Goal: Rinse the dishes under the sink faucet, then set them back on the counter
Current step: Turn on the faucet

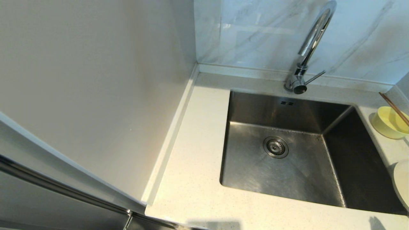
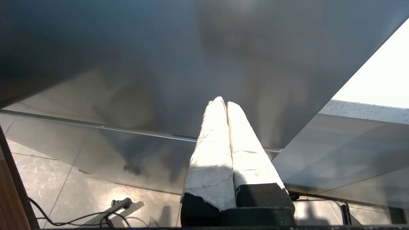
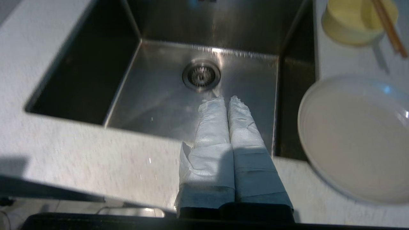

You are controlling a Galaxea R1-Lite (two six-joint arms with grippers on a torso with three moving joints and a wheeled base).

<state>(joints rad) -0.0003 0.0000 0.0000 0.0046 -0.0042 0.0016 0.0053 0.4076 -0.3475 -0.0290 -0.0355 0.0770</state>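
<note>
The steel sink (image 1: 255,166) lies empty in the speckled counter (image 1: 191,166), with the chrome faucet (image 1: 311,41) behind it. To the sink's right stand the pale-yellow bowl (image 1: 388,123) with brown chopsticks (image 1: 394,108) resting across it, and the cream-white plate (image 1: 403,183) at the head view's edge. Neither arm shows in the head view. My right gripper (image 3: 225,99) hovers shut and empty above the sink's front rim (image 3: 96,147), left of the plate (image 3: 358,137) and nearer than the bowl (image 3: 351,22). My left gripper (image 2: 222,101) is shut and empty, low beside a grey cabinet front.
A plain wall panel (image 1: 96,80) rises along the counter's left edge. The grey-veined marble wall (image 1: 255,32) stands behind the faucet. The drain strainer (image 1: 275,147) sits mid-basin. Cables lie on the tiled floor (image 2: 80,204) below the left gripper.
</note>
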